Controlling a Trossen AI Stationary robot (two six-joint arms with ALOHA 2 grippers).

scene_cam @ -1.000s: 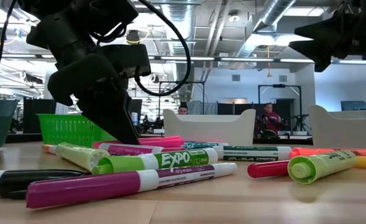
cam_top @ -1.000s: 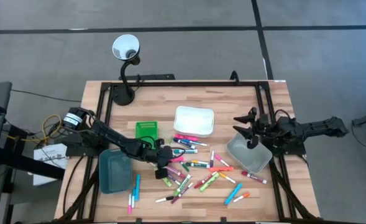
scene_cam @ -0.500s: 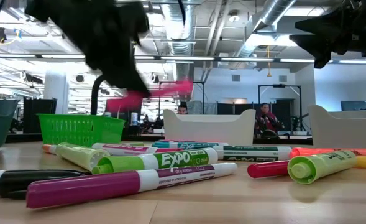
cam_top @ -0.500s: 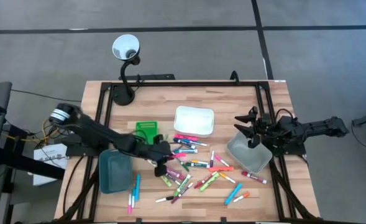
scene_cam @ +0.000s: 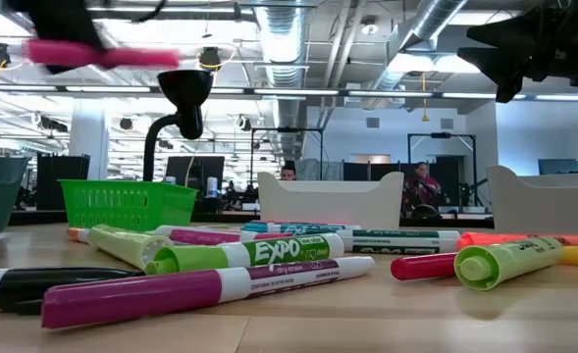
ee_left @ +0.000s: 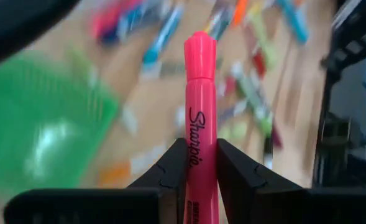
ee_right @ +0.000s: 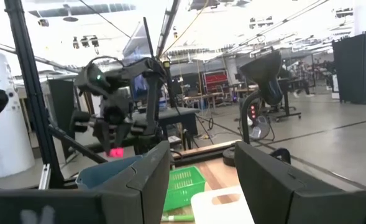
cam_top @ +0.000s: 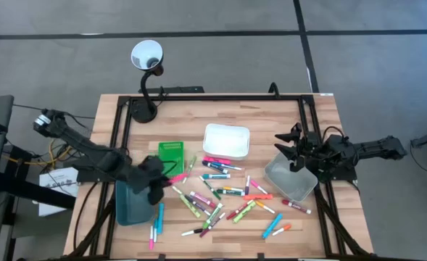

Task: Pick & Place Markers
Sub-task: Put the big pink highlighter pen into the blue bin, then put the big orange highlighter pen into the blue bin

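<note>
- The left gripper (cam_top: 164, 181) sits left of centre in the high view, above the right edge of the teal tray (cam_top: 131, 201) and just below the green basket (cam_top: 171, 154).
- Its jaws are clamped on a pink Sharpie marker (ee_left: 201, 118); the left wrist view shows both fingers (ee_left: 168, 176) pressed against the barrel, cap pointing away from the wrist.
- In the low view the held marker appears as a pink streak at upper left, clear of the desk (cam_top: 322, 130) surface.
- The right gripper (cam_top: 293, 151) hangs at the right of the high view, over the upper left corner of the clear grey tray (cam_top: 289, 183).
- Its jaws stand apart with nothing between them; the right wrist view shows an open gap between the two fingers (ee_right: 150, 177).
- The remaining markers (cam_top: 224, 197) lie scattered flat across the lower centre of the desk, between the teal tray and the grey tray.
- Three markers lie apart from the group, just right of the teal tray near the bottom edge.
- The white tray (cam_top: 226, 140) sits above the scatter, right of the green basket.
- A gooseneck lamp (cam_top: 146, 56) stands at the upper left corner of the desk.
- In the low view, a green Expo marker (scene_cam: 249, 253) and a magenta marker (scene_cam: 185, 290) lie nearest the camera.
</note>
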